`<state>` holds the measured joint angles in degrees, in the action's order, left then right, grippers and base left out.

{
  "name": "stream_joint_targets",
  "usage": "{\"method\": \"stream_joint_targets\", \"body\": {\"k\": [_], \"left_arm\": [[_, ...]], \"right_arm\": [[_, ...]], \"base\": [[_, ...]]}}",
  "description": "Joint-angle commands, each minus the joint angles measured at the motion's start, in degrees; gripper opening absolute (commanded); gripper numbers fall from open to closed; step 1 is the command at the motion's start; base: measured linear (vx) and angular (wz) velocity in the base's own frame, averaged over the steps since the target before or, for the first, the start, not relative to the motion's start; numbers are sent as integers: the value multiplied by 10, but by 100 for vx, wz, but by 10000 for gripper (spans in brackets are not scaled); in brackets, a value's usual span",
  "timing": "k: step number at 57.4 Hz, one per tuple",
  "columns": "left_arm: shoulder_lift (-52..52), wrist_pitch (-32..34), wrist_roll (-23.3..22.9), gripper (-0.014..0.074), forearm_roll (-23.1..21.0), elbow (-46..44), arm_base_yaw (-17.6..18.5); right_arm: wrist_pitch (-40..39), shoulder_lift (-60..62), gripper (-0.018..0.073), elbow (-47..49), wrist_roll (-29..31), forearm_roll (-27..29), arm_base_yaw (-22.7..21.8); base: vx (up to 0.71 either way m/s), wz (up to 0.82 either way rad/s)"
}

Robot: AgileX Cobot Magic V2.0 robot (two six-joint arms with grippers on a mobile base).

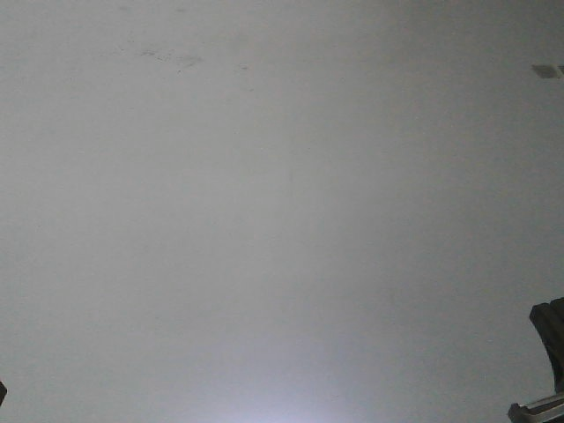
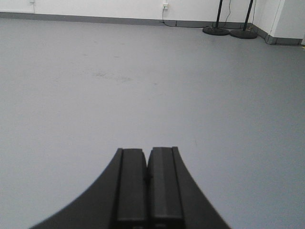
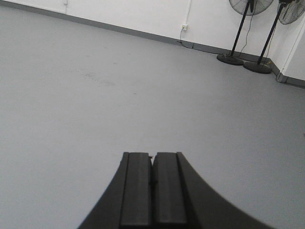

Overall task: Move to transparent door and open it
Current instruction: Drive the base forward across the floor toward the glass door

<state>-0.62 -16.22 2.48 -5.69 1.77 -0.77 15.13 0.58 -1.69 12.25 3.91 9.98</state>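
Grey floor stretches to a white wall and two standing fans; left gripper and right gripper both sit pressed closed, holding nothing. Transparent door appears in no view.

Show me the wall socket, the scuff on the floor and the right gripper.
wall socket [image 3: 184, 26]: right wrist view, on its white faceplate.
floor scuff [image 3: 93, 76]: right wrist view, middle of the dark smudge.
right gripper [image 3: 152, 156]: right wrist view, seam between its shut fingertips.
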Motion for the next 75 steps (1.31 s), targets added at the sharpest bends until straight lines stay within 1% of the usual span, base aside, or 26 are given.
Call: {"method": "stream_joint_targets", "body": {"k": [1,34,54,75], "left_arm": [[-8,47,-3,-6,-6,9,2],[-8,47,-3,-6,-6,9,2],[-8,47,-3,-6,-6,9,2],[-8,47,-3,-6,-6,9,2]], "right_arm": [[-49,9,-4,-3,4,-3,-4],[-49,9,-4,-3,4,-3,-4],[-49,9,-4,-3,4,-3,-4],[-49,9,-4,-3,4,-3,-4]], "base": [[0,0],[9,4],[26,16],[37,11]]}}
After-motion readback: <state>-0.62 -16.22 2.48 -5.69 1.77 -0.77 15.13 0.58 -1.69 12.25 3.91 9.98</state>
